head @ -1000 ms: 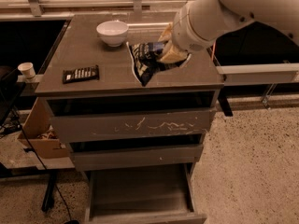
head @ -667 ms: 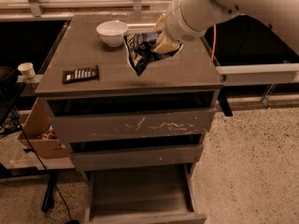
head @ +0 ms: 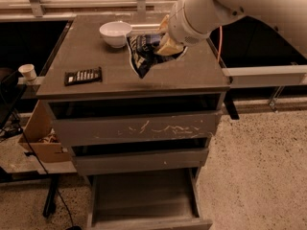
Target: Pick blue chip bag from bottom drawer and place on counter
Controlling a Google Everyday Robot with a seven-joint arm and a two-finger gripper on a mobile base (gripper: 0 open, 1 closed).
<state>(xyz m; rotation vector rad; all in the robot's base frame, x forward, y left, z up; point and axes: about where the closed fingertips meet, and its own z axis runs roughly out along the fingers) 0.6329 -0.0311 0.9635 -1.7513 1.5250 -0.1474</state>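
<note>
The blue chip bag [head: 144,54], dark-blue crumpled foil with white print, hangs from my gripper [head: 165,43] just over the counter [head: 182,71], its lower tip close to the top. The gripper is shut on the bag's upper right edge and sits over the counter's middle right. The bottom drawer [head: 144,195] stands pulled out at the foot of the cabinet, its grey floor bare.
A white bowl [head: 115,33] stands at the counter's back, just left of the bag. A flat black bar [head: 83,75] lies at the front left. The scratched top drawer front [head: 139,127] sits slightly open. A cardboard box [head: 41,135] and a small cup [head: 28,71] are left of the cabinet.
My gripper has carried the bag further back and left over the counter, closer to the white bowl.
</note>
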